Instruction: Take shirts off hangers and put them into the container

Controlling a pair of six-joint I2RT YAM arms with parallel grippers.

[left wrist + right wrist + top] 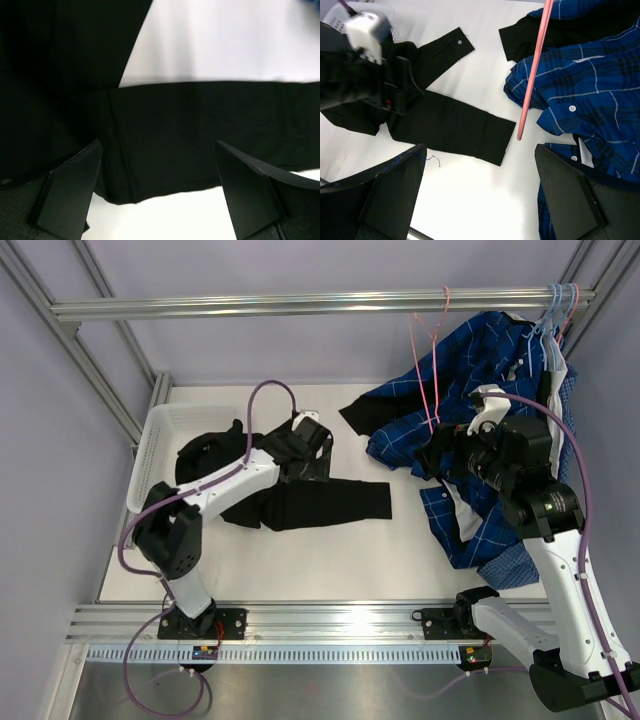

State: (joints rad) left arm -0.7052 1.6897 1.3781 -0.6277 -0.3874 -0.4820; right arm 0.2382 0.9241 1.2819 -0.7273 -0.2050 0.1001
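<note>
Left wrist: left end effector gapes wide above black shirt (creased, matte).

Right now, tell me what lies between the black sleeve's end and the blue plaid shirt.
Bare table, with only the pink hanger dangling over that gap; the right wrist view shows it.

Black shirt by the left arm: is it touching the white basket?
Touching. The top view shows one end of the black shirt bunched inside the basket, draped over its right rim, while the rest lies on the table.
</note>
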